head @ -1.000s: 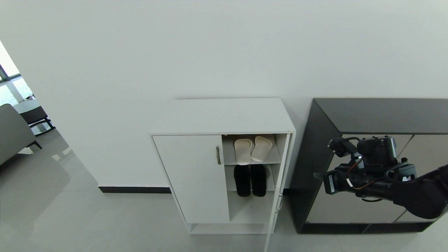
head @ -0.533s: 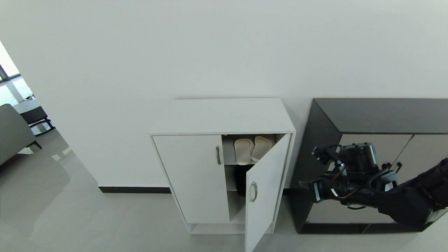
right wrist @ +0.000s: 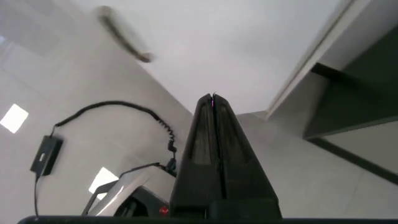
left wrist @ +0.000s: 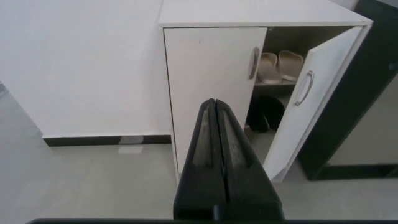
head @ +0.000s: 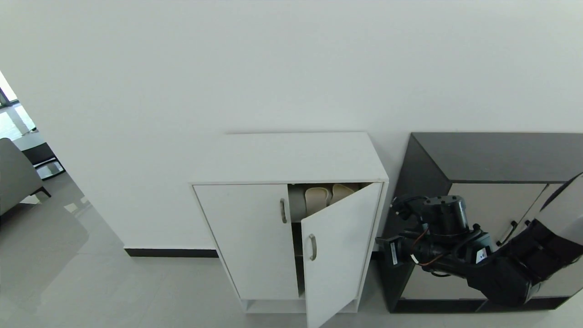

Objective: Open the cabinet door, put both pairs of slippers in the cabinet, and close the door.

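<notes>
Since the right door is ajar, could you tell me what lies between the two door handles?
In the left wrist view, the open gap shows beige slippers above and black slippers below.

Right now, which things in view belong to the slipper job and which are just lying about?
Job:
white cabinet
its right door, half open
beige slippers on the top shelf
black slippers on the shelf below
right gripper, shut, by that door

Just there:
dark mirrored cabinet
grey chair
left gripper, shut, facing the cabinet
</notes>
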Controlling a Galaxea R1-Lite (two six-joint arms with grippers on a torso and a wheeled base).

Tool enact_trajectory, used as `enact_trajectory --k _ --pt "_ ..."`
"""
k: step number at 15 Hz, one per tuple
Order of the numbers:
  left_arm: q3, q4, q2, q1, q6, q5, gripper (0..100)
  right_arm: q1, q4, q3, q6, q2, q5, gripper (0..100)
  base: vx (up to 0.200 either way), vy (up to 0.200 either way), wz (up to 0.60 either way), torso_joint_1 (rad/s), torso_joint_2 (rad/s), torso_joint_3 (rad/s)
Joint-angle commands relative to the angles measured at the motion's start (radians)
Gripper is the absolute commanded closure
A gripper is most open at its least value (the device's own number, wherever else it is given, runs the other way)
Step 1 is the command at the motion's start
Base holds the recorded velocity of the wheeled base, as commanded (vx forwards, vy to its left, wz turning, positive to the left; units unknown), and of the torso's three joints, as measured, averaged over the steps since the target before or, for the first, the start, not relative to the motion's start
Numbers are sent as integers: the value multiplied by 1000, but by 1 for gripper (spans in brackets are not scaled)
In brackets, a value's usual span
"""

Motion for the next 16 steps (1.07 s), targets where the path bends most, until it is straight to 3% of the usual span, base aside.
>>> enact_trajectory --k 1,4,8,16 --pt "0 0 0 0 0 0 100 3 0 2 0 19 0 100 200 0 0 12 2 -2" --pt "0 0 0 0 -2 0 100 34 -9 31 -3 13 3 100 200 0 0 4 2 1" --pt "0 0 0 0 0 0 100 46 -44 31 3 30 3 100 0 0 0 0 0 0" --pt "0 0 0 0 -2 0 100 25 -96 -167 99 199 -59 100 0 0 0 0 0 0"
